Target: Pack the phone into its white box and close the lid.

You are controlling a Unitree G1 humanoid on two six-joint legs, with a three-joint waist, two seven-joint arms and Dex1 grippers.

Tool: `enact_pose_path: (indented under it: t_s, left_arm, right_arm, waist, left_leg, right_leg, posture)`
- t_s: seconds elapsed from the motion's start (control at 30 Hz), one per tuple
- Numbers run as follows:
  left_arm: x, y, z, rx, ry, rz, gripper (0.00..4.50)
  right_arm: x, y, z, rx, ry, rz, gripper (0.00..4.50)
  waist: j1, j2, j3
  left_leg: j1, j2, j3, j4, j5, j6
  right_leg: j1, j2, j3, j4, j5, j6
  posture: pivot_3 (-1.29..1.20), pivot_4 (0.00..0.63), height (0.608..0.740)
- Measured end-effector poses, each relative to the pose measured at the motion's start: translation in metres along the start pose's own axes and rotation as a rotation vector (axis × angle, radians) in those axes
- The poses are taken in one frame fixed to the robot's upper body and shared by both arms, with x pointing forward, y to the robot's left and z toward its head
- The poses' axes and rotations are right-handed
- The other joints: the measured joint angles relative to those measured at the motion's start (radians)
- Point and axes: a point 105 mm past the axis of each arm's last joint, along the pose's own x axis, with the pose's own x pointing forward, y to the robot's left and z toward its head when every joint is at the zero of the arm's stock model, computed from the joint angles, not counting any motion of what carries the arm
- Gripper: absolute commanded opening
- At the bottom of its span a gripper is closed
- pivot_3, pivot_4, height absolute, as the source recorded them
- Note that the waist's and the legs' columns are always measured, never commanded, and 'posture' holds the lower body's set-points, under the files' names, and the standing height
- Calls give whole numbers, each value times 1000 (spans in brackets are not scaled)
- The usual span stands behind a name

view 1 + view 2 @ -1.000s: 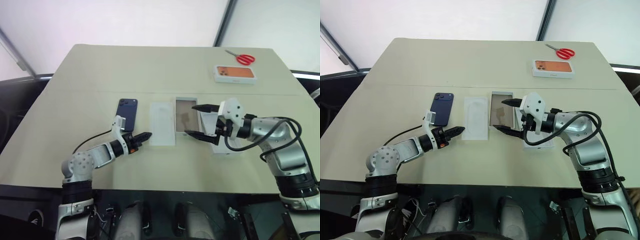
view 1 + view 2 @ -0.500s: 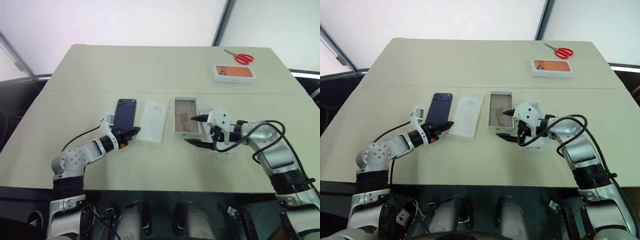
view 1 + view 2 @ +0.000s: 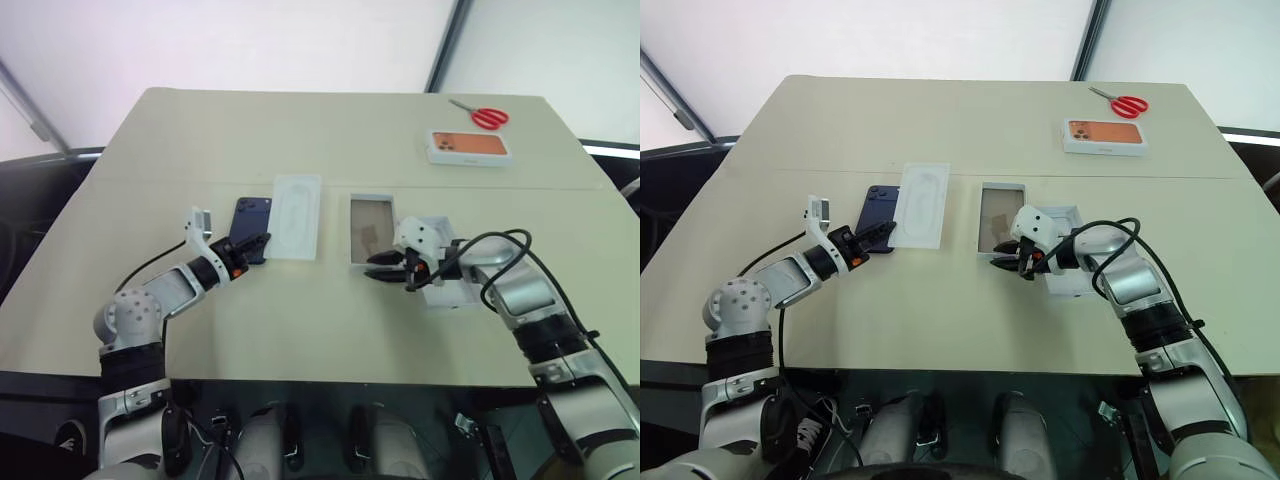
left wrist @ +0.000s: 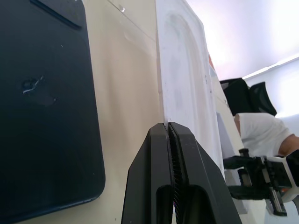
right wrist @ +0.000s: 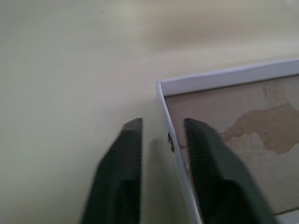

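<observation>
The dark navy phone lies flat on the table, left of centre. My left gripper is shut on the left edge of a flat white insert with an oval recess, and holds it beside and partly over the phone's right side. In the left wrist view the fingertips pinch the insert next to the phone. The white box lies open with its brownish floor showing. My right gripper is at its near end, closed in on the near wall. The lid lies just right of the box, under my right arm.
A box printed with an orange phone and red scissors lie at the far right of the tan table. My right gripper also shows in the left wrist view.
My left gripper carried the white insert to the left and away from me, up against the phone. My right gripper sank to the box's near wall and its wide-open fingers closed in.
</observation>
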Motion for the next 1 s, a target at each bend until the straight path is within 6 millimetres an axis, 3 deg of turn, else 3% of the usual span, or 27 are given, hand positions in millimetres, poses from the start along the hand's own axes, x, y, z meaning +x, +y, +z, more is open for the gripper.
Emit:
enact_pose_path:
  t_s: [0.23,0.47,0.63,0.8,0.9,1.0]
  left_arm:
    - [4,-15,15,56,-51,-3,0]
    - [9,-32,28,35,-97,-49,0]
    - [11,-33,26,15,-97,-52,0]
    - [15,-37,15,-1,-65,-62,0]
    - [14,-35,9,7,-47,-43,0]
    - [9,-31,1,4,-33,-17,0]
  right_arm:
    - [11,8,7,-61,-11,49,29]
    - [31,44,39,-128,-117,164,29]
    - [38,57,35,-110,-123,192,29]
    - [41,53,35,-122,-120,144,2329]
    - [35,47,36,-116,-130,109,3955]
    - [7,36,34,-74,-115,86,3955]
  waist:
    - [-1,0,0]
    - [1,0,0]
    - [2,0,0]
    - [-1,0,0]
    - [2,0,0]
    - [4,-1,0]
  left_leg:
    - [0,0,0,0,0,0]
    - [0,0,0,0,0,-1]
    - [0,-1,0,0,0,-1]
    - [0,0,0,0,0,-1]
    - [0,0,0,0,0,-1]
    - [0,-1,-1,0,0,0]
  right_leg:
    - [0,0,0,0,0,0]
    - [0,0,0,0,0,0]
    - [0,0,0,0,0,0]
    - [0,0,0,0,0,0]
    - [0,0,0,0,0,0]
    - [0,0,0,0,0,0]
  posture:
    - [0,150,738]
    - [0,150,738]
    - [0,150,738]
    - [0,150,738]
    - [0,150,738]
    - [0,150,738]
